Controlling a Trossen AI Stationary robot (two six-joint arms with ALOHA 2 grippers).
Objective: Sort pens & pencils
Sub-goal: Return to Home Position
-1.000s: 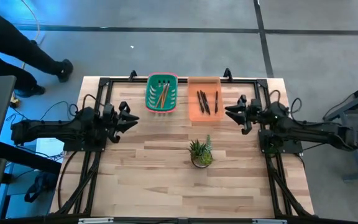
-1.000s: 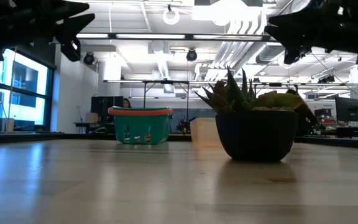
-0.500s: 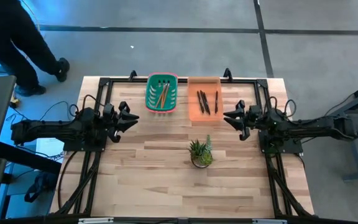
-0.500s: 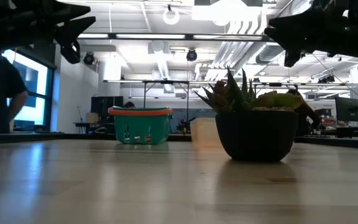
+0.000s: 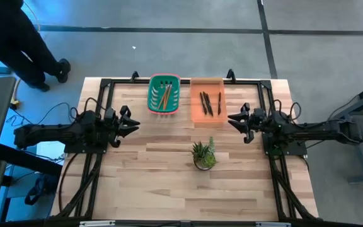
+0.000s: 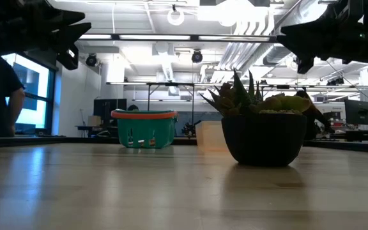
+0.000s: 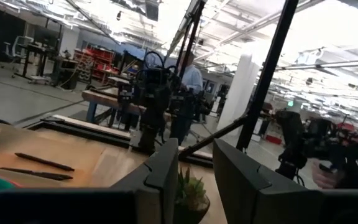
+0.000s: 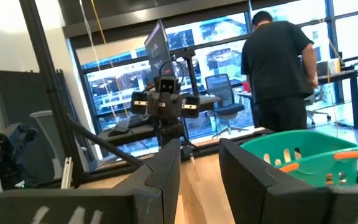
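Pencils [image 5: 164, 96] lie in the green basket [image 5: 151, 94], pens [image 5: 207, 103] in the orange bin [image 5: 195, 111], and I see left hand [image 5: 133, 121] and right hand [image 5: 232, 119] open, empty, over the table [image 5: 169, 165].

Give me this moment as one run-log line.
pencils in green bin | pens in orange bin | left gripper open, empty, table's left side | right gripper open, empty, table's right side | potted plant mid-table
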